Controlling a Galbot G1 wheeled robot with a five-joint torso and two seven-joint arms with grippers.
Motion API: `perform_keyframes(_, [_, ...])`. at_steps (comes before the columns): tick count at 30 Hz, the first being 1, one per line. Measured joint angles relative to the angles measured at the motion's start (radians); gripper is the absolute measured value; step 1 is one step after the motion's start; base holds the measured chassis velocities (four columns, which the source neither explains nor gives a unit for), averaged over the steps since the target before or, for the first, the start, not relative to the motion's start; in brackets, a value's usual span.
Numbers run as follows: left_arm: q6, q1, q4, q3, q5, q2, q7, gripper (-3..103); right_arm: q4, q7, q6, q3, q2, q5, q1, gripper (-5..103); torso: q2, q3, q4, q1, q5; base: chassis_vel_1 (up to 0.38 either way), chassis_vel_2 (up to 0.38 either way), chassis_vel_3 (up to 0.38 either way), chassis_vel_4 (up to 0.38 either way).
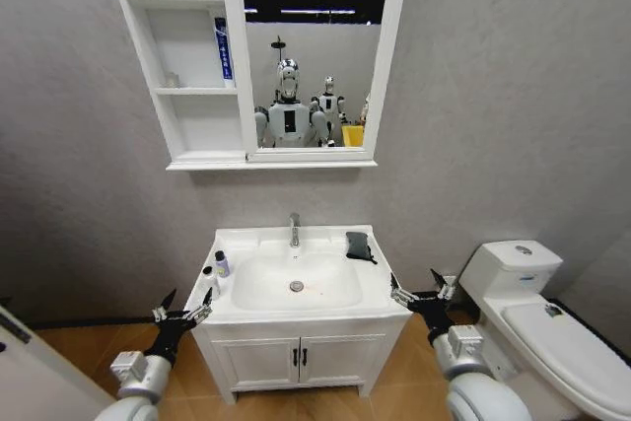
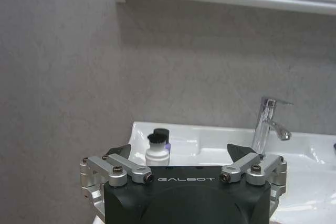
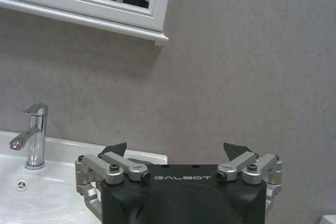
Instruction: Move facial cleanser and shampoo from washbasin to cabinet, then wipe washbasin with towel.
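A: Counting first: how many bottles stand on the washbasin point(image 1: 380, 288)?

B: Two, on its left ledge, close together: a small white bottle with a black cap point(image 1: 222, 263) and a second bottle point(image 1: 209, 277) just beside it, nearer the wall. One more thing, a tall narrow tube with a blue label point(image 1: 225, 47), stands upright on the middle shelf of the cabinet point(image 1: 140, 46).

A: And the cloth?

B: One towel point(image 1: 359, 245), dark, soft and matte, folded small, lying on the right ledge behind the bowl's corner.

A: Shapes and surfaces?

B: The washbasin is glossy white ceramic, rectangular, with a round-cornered bowl, a round metal drain point(image 1: 297, 286) and one shiny chrome tap point(image 1: 294, 230). The cabinet is flat white, three open shelves stacked beside a white-framed mirror point(image 1: 314, 46). The wall behind is grey and faintly mottled.

A: The grippers?

B: Two. The left gripper point(image 1: 182, 306) hangs low off the washbasin's left front corner, its black pointed fingertips spread wide, holding nothing. The right gripper point(image 1: 422, 286) sits off the right front corner, spread the same way, also holding nothing.
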Motion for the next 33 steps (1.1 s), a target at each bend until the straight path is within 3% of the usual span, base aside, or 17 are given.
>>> perform_keyframes(9, [-0.01,-0.106,0.176,0.022,0.014,0.022,0.019,100,0.0,0.009,0.002,0.019,-0.006,0.019,0.011,100,0.0,0.0,0.0005,0.001,-0.0002,0.0,0.0,0.0,0.0])
perform_keyframes(18, [-0.013,-0.325,0.411,0.035,0.003,0.063,0.024,100,-0.008,0.015,0.011,0.036,-0.013,0.028,0.022,100,0.0,0.0,0.0002,0.001,-0.0002,0.0,0.0,0.0,0.0])
perform_keyframes(28, [-0.044,-0.413,0.515,0.041,0.024,0.058,0.061,101,-0.005,0.023,0.014,0.068,-0.021,0.03,0.003,100,0.0,0.0,0.0001,0.001,-0.0002,0.0,0.0,0.0,0.0])
perform_keyframes(29, [-0.045,-0.409,0.513,0.041,0.024,0.053,0.062,93,-0.003,0.024,0.014,0.071,-0.023,0.03,-0.002,100,0.0,0.0,0.0,0.001,-0.0001,0.0,0.0,0.0,0.0])
perform_keyframes(30, [-0.044,-0.406,0.511,0.04,0.024,0.053,0.062,93,-0.002,0.024,0.014,0.071,-0.023,0.03,-0.003,100,0.0,0.0,0.0,0.001,-0.0002,0.0,0.0,0.0,0.0])
perform_keyframes(31, [-0.044,-0.395,0.503,0.039,0.024,0.051,0.063,82,-0.002,0.025,0.014,0.07,-0.024,0.031,-0.001,100,0.0,0.0,0.0001,0.001,-0.0003,0.0,0.0,0.0,0.0])
perform_keyframes(33, [-0.043,-0.385,0.495,0.037,0.024,0.051,0.063,82,-0.002,0.026,0.014,0.068,-0.025,0.032,0.001,100,0.0,0.0,0.0002,0.001,-0.0002,0.0,0.0,0.0,0.0])
